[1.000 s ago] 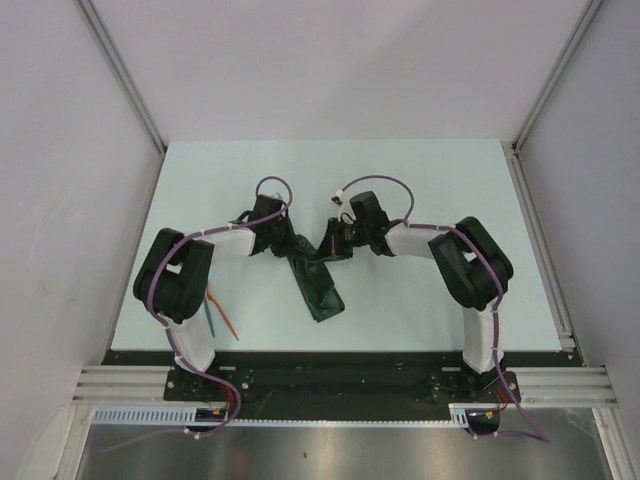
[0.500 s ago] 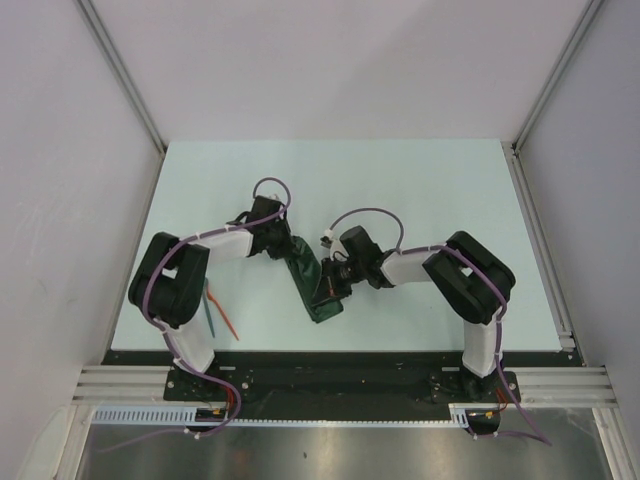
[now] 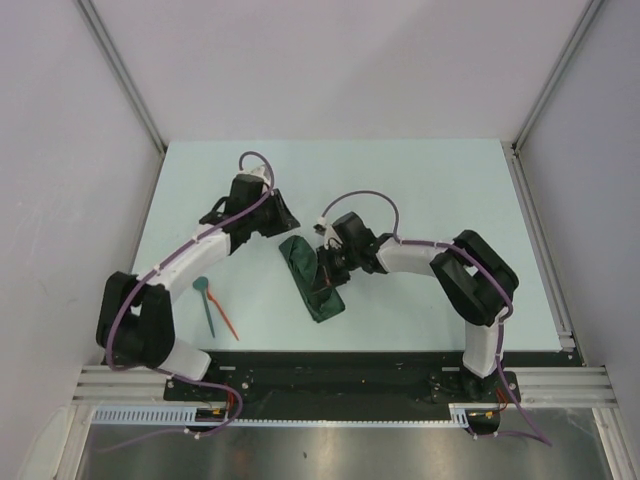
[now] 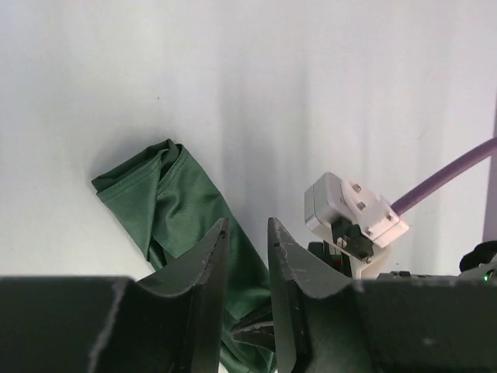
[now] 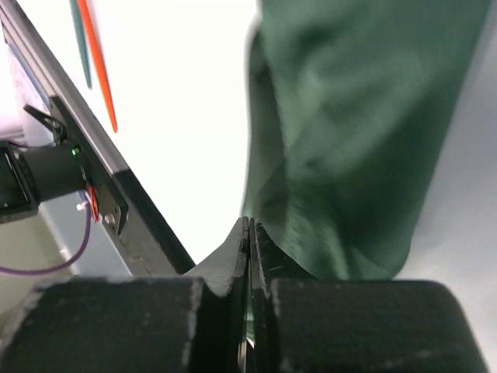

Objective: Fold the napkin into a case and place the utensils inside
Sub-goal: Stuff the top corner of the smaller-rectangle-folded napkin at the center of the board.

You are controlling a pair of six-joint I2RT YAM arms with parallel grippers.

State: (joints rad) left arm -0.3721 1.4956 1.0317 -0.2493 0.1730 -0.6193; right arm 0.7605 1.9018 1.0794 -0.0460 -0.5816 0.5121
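right gripper blocking case, table around utensils seemingly open

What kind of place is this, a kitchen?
Probably a robot lab test booth, not a kitchen. Two black-and-white robot arms are bolted at the edge of a pale green table, plain white panels wall it in, and silver aluminium rails frame it.

The case lies slantwise at the middle of the table, one end toward the front edge. The utensils lie side by side well to its left. The left gripper stands just behind the case's far end, and the right gripper sits on its right edge.
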